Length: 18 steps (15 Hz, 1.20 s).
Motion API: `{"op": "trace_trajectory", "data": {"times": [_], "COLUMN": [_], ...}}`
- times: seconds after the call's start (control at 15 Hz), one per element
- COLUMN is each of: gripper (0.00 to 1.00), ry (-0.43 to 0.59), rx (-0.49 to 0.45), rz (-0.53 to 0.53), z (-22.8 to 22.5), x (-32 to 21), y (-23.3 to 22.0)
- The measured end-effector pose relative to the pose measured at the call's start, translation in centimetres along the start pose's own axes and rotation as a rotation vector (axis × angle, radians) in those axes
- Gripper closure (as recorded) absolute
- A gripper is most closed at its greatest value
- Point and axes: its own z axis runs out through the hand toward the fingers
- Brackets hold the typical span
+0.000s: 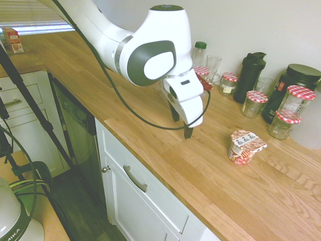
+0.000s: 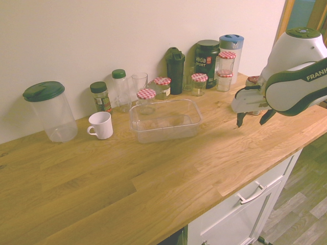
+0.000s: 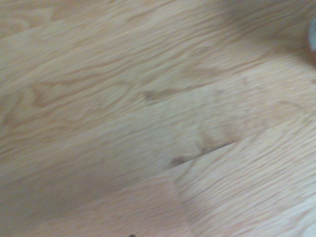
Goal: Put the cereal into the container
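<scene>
Hovering empty with its jaws wide, the gripper point(image 1: 181, 122) hung above bare countertop point(image 1: 165, 150) near the cereal point(image 1: 244, 147). Only the second exterior view showed the container point(image 2: 165, 120), well apart from the cereal; the wrist view caught wood grain and just an edge of the cereal.

Home kitchen: wood-plank bench point(image 1: 210, 165) over white cabinet drawers point(image 1: 145, 196), dishwasher front point(image 1: 75, 125), jars with red-checked lids point(image 1: 296, 103), white mug point(image 2: 100, 125) along the wall.
</scene>
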Motion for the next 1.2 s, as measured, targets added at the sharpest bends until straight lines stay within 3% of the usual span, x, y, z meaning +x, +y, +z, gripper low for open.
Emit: {"op": "trace_trajectory", "data": {"times": [0.53, 1.2], "gripper": [0.0, 0.0], "ry": [0.097, 0.195], "rx": [0.046, 0.067], "rz": [0.155, 0.168], "z": [3.4, 6.9], "x": [8.8, 12.0], "y": [0.6, -2.0]}}
